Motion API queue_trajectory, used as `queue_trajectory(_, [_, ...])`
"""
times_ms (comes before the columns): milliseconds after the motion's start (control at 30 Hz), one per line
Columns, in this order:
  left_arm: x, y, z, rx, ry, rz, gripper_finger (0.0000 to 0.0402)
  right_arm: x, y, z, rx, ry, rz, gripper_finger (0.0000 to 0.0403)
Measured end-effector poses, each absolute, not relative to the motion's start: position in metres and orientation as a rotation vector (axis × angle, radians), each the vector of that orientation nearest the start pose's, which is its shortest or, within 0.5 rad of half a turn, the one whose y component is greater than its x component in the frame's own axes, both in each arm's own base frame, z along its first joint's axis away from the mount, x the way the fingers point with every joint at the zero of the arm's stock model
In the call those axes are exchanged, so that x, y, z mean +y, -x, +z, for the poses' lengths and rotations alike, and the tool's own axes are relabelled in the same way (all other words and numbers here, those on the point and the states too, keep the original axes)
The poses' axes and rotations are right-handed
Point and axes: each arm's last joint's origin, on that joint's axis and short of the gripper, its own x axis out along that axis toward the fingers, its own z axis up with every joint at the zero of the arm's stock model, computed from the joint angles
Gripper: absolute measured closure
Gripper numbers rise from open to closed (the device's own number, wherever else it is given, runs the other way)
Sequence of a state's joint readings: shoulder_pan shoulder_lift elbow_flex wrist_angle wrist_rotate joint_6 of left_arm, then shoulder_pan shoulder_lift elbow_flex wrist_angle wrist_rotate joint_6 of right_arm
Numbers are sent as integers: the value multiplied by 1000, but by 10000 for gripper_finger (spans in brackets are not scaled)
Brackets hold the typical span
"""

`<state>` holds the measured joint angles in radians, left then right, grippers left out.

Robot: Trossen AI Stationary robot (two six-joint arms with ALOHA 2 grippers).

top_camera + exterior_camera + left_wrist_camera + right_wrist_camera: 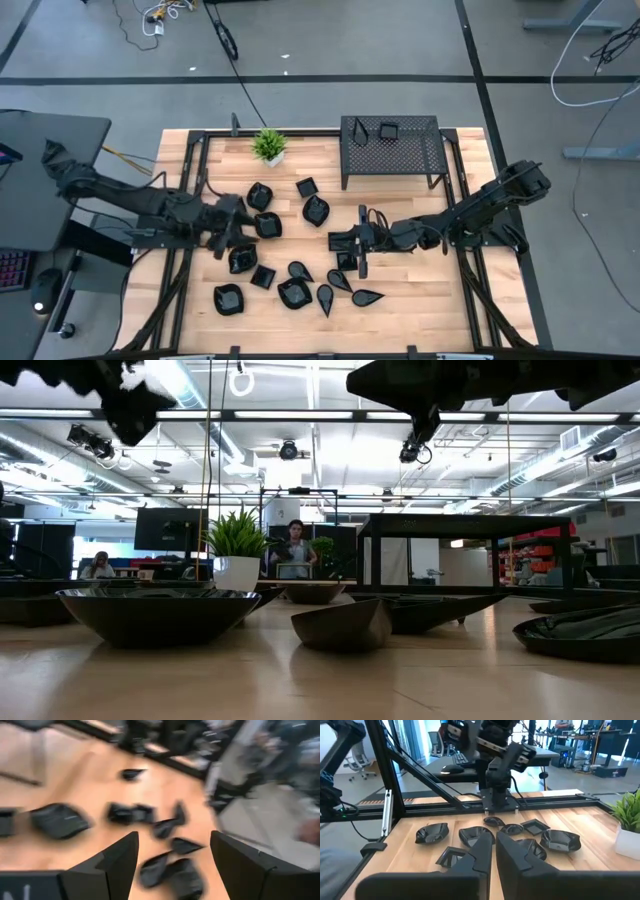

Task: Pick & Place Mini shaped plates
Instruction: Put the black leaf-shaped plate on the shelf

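Black plates (291, 291) lie scattered over my wooden bench (420, 300), two more on the rack (390, 146), while my left tool (236, 232) hovers released above them and my right tool (362, 240) hangs clenched, grasping nothing.

No readable text, labels, brands or numbers anywhere. A pale mark shows on the left pincer (172, 865) body, cut off at the edge, can't make it out.
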<state>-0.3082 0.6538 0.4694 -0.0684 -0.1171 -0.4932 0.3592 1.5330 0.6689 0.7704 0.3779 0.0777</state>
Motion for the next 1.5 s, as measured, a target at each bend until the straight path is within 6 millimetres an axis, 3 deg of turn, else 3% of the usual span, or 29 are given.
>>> queue_trajectory(233, [-56, -161, 279, 51, 524, -364, 149, 99, -293, 211, 86, -37, -22, 374])
queue_trajectory(367, [-62, -162, 284, -1, 528, -358, 149, 95, -294, 211, 87, -33, -33, 374])
queue_trajectory(467, [-73, -164, 279, 115, 422, -238, 149, 93, -295, 211, 88, -33, -41, 374])
queue_trajectory(667, [-99, -168, 273, 513, 168, -84, 150, 93, -295, 210, 97, -31, -42, 374])
queue_trajectory(967, [-167, -164, 250, 1085, -25, -240, 150, 87, -296, 210, 102, -31, -60, 374])
queue_trajectory(1200, [-220, -153, 219, 1276, 2, -262, 150, 85, -297, 210, 103, -29, -66, 374])
queue_trajectory(1367, [-246, -143, 202, 1328, 52, -182, 150, 85, -297, 210, 102, -10, -65, 374])
queue_trajectory(1500, [-260, -133, 187, 1316, -42, -171, 150, 84, -297, 210, 101, -3, -69, 374])
